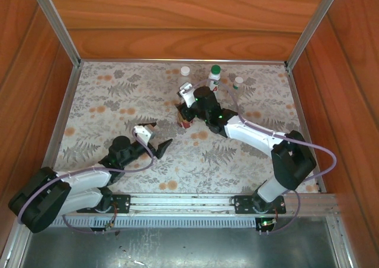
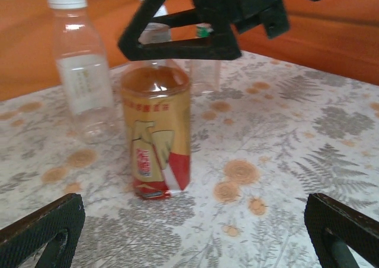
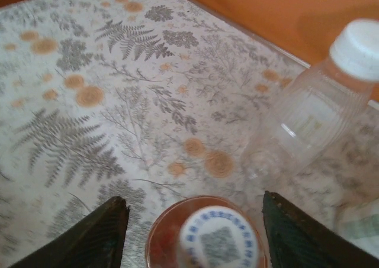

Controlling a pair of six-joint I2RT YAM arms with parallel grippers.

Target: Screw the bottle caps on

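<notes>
Amber bottle (image 2: 155, 138) upright — right jaws apart, straddling its cap (image 3: 219, 241).

The counter (image 1: 106, 126) is covered with a pattern of grey ferns and orange flowers. An amber bottle (image 2: 155, 138) stands upright near its middle. A clear bottle (image 1: 185, 73), a white bottle (image 1: 214, 77) and a small clear bottle (image 1: 238, 83) stand in a row near the far edge.

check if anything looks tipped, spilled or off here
Nothing stands out. The amber bottle stands upright with its printed cap on, between the open jaws of the right gripper; the three other bottles are upright and capped, and no spill shows on the table.
</notes>
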